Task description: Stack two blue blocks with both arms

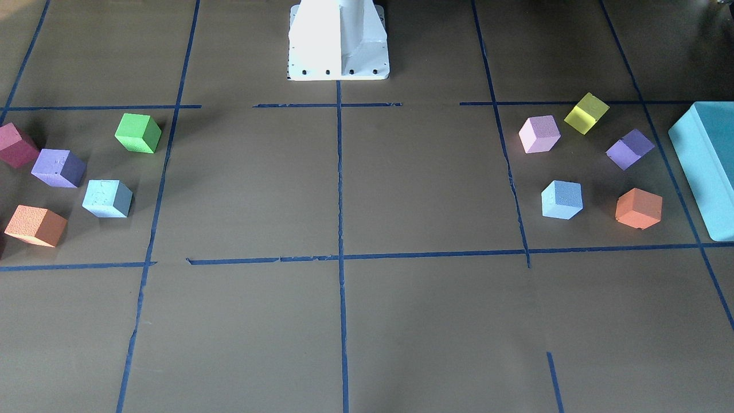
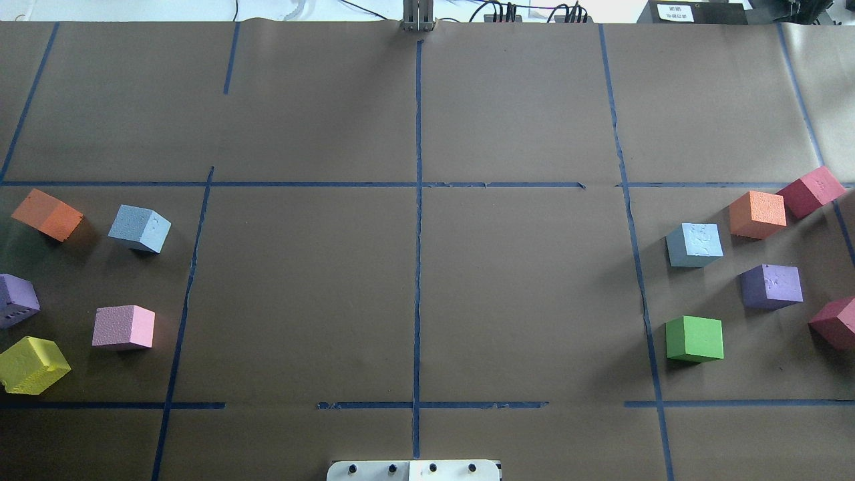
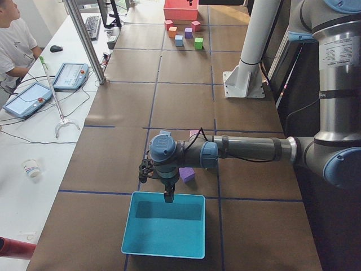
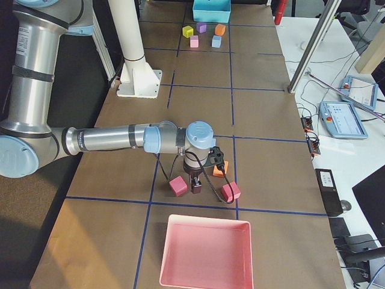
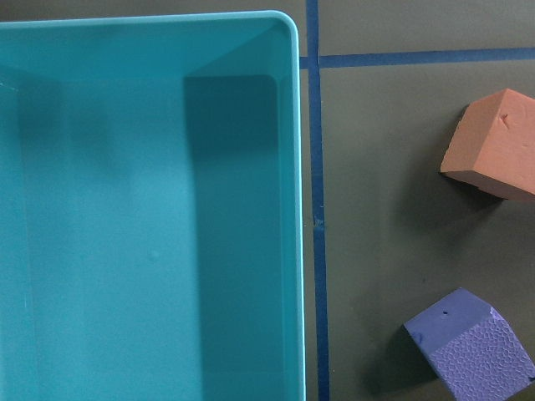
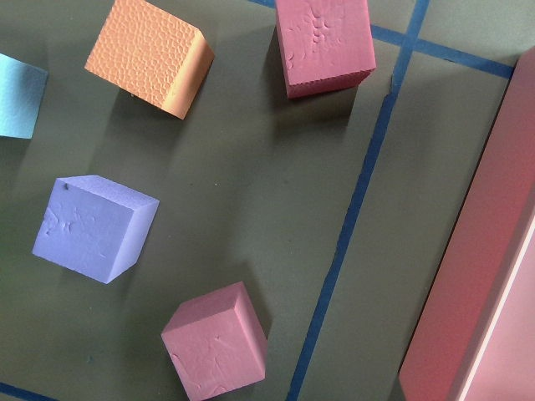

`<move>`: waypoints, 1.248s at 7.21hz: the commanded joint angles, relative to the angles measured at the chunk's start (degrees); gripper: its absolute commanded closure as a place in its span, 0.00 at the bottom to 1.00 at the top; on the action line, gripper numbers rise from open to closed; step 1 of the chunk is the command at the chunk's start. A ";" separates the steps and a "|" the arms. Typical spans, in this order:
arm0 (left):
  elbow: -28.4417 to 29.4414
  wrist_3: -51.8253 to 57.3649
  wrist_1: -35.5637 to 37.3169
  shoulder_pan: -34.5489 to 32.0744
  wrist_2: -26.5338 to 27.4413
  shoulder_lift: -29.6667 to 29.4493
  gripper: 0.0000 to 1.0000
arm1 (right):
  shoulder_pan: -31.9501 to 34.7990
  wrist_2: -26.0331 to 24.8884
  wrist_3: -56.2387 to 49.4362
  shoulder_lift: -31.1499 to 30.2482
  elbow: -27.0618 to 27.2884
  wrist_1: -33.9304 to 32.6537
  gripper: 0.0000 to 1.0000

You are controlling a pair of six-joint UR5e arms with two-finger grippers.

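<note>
One pale blue block (image 2: 139, 228) lies on the robot's left side of the table, on the right in the front view (image 1: 562, 199). The other blue block (image 2: 695, 244) lies on the right side, on the left in the front view (image 1: 107, 198), and its corner shows in the right wrist view (image 6: 17, 96). The left gripper (image 3: 168, 195) hangs over the far rim of the teal tray (image 3: 163, 231), away from its block. The right gripper (image 4: 195, 188) hangs over the cubes near the pink tray (image 4: 204, 253). I cannot tell whether either gripper is open or shut.
Orange (image 2: 48, 214), violet (image 2: 15, 300), pink (image 2: 124, 327) and yellow (image 2: 32, 365) cubes surround the left blue block. Orange (image 2: 757, 214), crimson (image 2: 809, 190), violet (image 2: 771, 286) and green (image 2: 695, 339) cubes surround the right one. A white pedestal (image 1: 338, 40) stands at the robot's edge.
</note>
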 commanded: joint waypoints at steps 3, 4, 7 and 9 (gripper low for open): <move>-0.74 0.00 0.00 0.00 0.08 0.09 0.00 | 0.00 0.78 4.91 1.68 0.63 0.00 0.00; -0.74 0.00 0.00 0.00 0.00 0.18 0.00 | -0.78 2.62 12.26 2.65 2.63 0.61 0.00; -0.91 0.00 0.00 0.00 -0.36 0.35 0.00 | -16.72 -3.65 50.17 7.04 2.04 21.03 0.00; -0.83 0.00 0.00 0.00 -0.36 0.35 0.00 | -24.76 -10.18 60.11 7.92 0.90 26.79 0.00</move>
